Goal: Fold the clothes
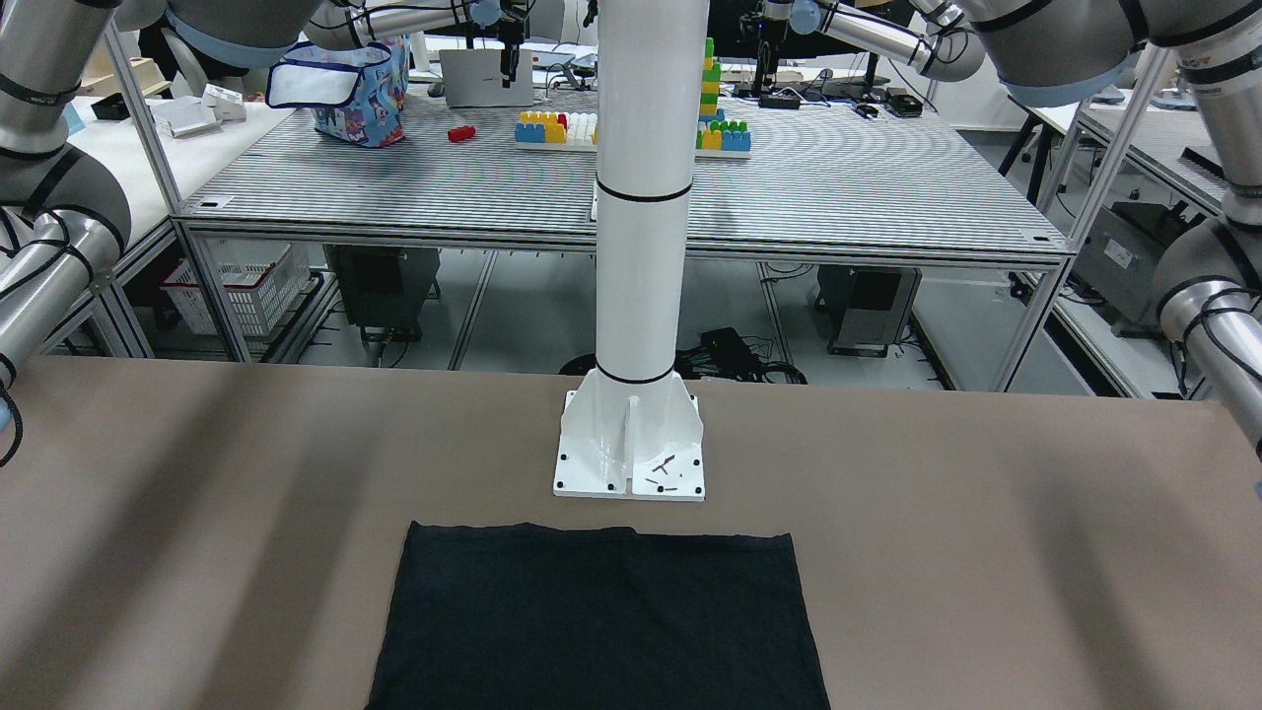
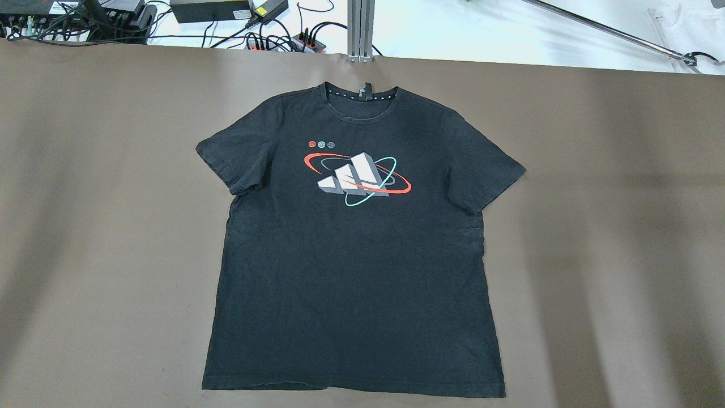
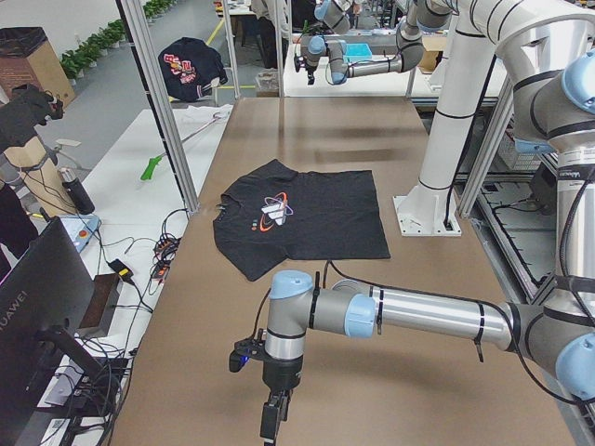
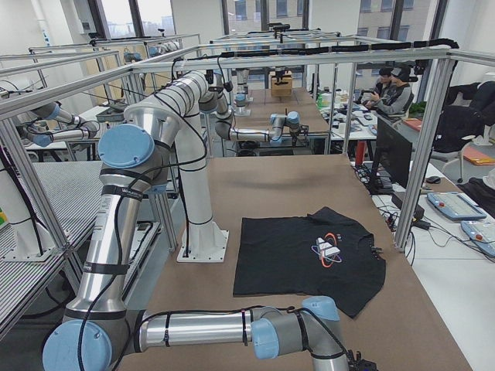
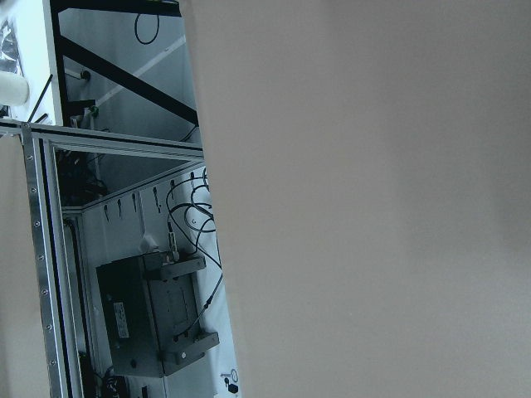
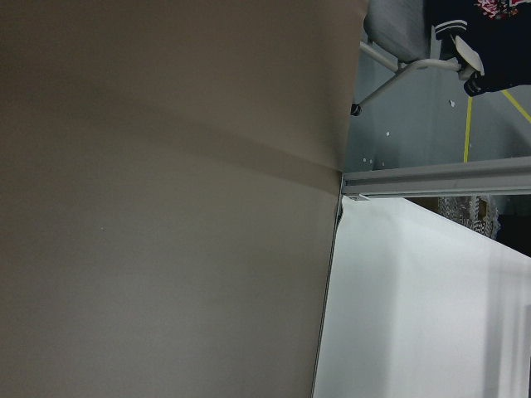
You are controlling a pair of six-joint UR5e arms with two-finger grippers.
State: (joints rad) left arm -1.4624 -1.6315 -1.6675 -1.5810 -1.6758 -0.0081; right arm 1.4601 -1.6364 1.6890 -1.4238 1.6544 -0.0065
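Shows the black T-shirt (image 2: 351,266) spread flat and print side up in the middle of the brown desk (image 2: 612,238). Collar toward the far edge, hem just beside the white pillar base (image 1: 629,463) without touching it, both short sleeves laid out to the sides. Looks smooth, with only faint ripples along the side seams. Not yet folded anywhere, so judged to be at the very start of the task.

Left gripper (image 3: 271,423) held high over one end of the desk, right gripper (image 3: 300,65) over the opposite end, both well apart from the shirt. Cannot tell wide from narrow for either: visible only from the side cameras and absent from both wrist views, which show nothing but bare desk and its edge. No cloth in either, with the shirt lying whole on the desk.

Risks from here, offered as judgement only:
- Pinching just the top layer at a sleeve or shoulder, lifting one ply and leaving the back behind, through too shallow a descent on thin soft cloth.
- Dragging rather than lifting, bunching the fabric toward the pillar base, through too low a carry.
- Pulling unevenly with two arms coming in from opposite ends, skewing the fold line and leaving the hem crooked.
- Pressing too hard and scraping the desk under the shirt.
- Clipping the pillar base on a long reach, given the narrow gap beside the hem
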